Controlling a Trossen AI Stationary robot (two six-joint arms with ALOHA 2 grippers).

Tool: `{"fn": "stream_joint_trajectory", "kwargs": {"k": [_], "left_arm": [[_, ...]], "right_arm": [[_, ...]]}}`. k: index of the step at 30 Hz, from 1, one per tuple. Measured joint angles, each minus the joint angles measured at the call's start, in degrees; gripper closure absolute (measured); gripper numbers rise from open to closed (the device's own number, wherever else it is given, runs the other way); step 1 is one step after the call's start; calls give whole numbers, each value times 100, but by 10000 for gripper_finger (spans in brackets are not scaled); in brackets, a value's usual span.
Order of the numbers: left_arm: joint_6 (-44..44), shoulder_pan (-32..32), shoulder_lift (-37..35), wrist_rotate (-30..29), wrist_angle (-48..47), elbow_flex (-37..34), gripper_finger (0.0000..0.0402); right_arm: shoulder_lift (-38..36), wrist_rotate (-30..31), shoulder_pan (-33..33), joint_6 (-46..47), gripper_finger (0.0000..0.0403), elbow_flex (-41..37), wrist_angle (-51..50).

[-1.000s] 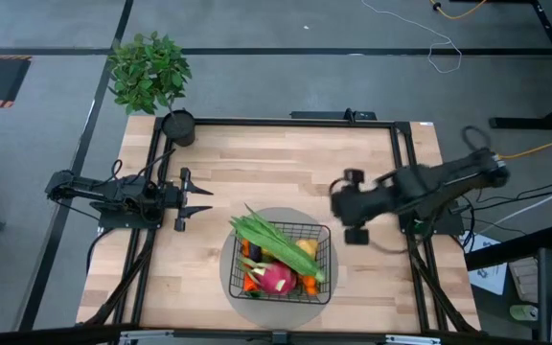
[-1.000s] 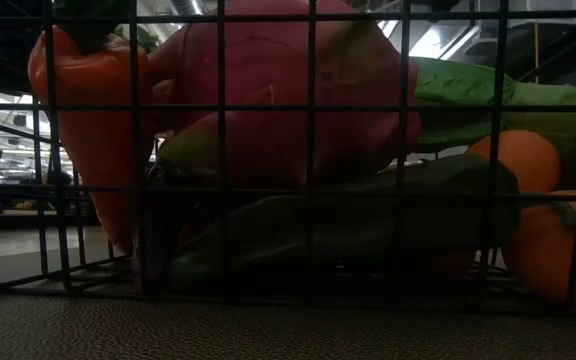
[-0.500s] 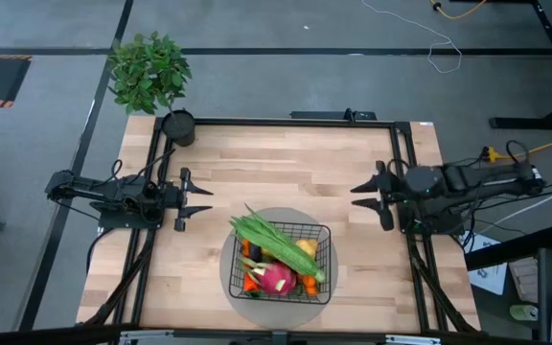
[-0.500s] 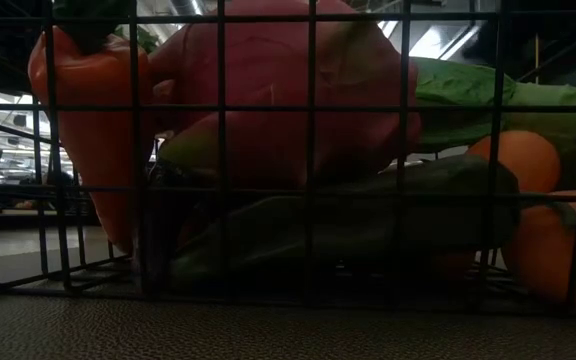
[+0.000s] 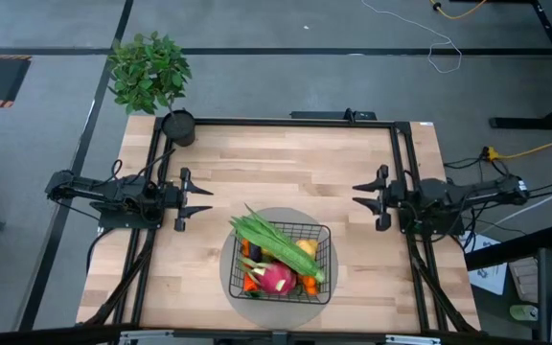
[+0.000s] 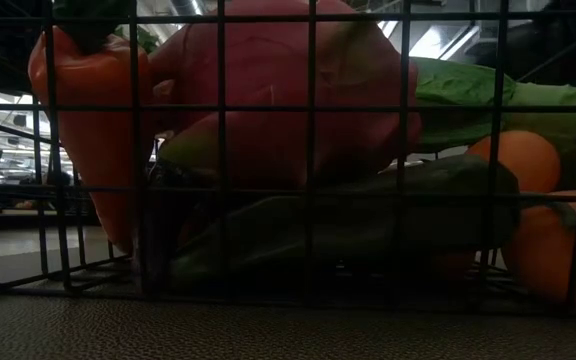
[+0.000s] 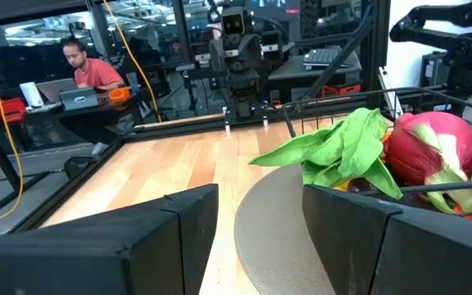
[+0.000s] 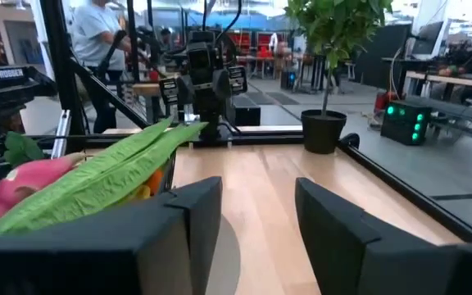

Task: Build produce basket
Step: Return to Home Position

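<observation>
produce (image 5: 276,278) in basket (image 5: 329,259), left pincer (image 5: 209,200) left of it, right pincer (image 5: 355,195) right, pot (image 5: 178,126) at far-left corner

Evenly lit from overhead across the tabletop (image 5: 286,163), faint shadows only. Dim and backlit at low level, basket (image 6: 310,108) wires silhouetted.

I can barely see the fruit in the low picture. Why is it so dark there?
Low view: the camera peers through the basket wire at the shaded side of the dragon fruit, with bright room lights behind it, so it shows dim. High view: the basket is lit evenly from above.
</observation>
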Motion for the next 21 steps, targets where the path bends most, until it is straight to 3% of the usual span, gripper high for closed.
{"fn": "stream_joint_trajectory", "kwargs": {"k": [6,13,21], "left_arm": [[1,-2,1,0,0,0,232],[1,-1,0,0,0,0,232],[1,0,-1,0,0,0,232]], "right_arm": [[-429,-106,-1,-24,247,-403,134],[-822,-1171,-236,-180,247,-404,-166],[-1032,-1195,-667,13,247,-404,-620]]}}
